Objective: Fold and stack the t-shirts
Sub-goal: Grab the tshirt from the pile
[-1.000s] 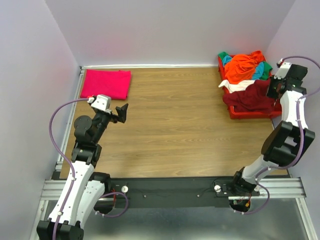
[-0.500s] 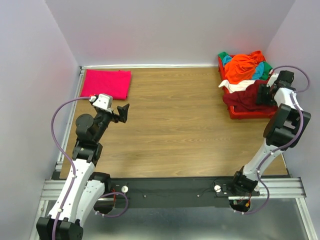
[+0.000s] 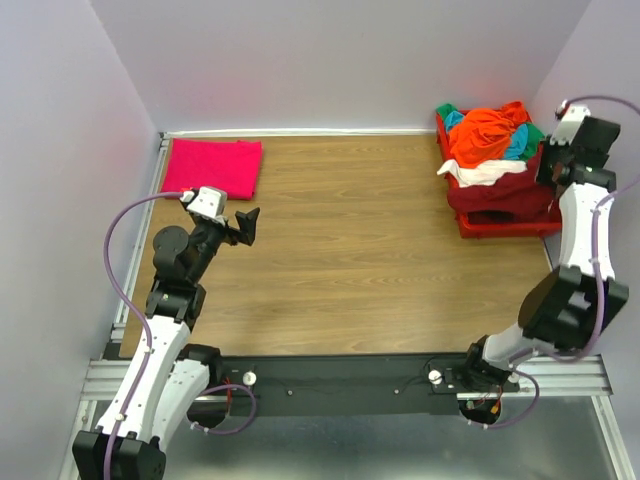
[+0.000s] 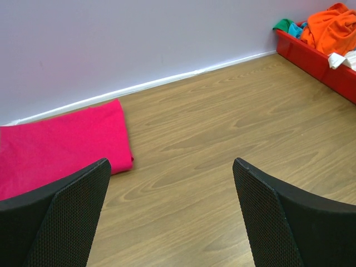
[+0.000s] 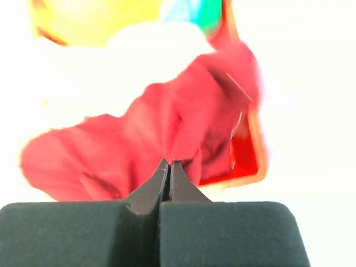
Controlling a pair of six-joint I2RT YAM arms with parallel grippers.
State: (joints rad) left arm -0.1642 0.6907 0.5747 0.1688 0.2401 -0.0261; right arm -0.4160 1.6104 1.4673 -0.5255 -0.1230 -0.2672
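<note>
So far, one pink shirt (image 3: 212, 167) lies folded at ten o'clock on the worktop (image 3: 350, 250). The other shirts (image 3: 485, 135) sit heaped in the tray (image 3: 505, 230) at two o'clock, unfolded. There the right fingers (image 5: 147, 194) pinch the dark red shirt (image 3: 500, 190), while the left fingers (image 4: 67, 217) hang spread and empty.

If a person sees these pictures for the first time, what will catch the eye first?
The bright heap of t-shirts in the red tray at the far right corner, orange on top, where the right gripper is shut on the maroon t-shirt. Next, the pink t-shirt lying folded flat at the far left corner.
</note>
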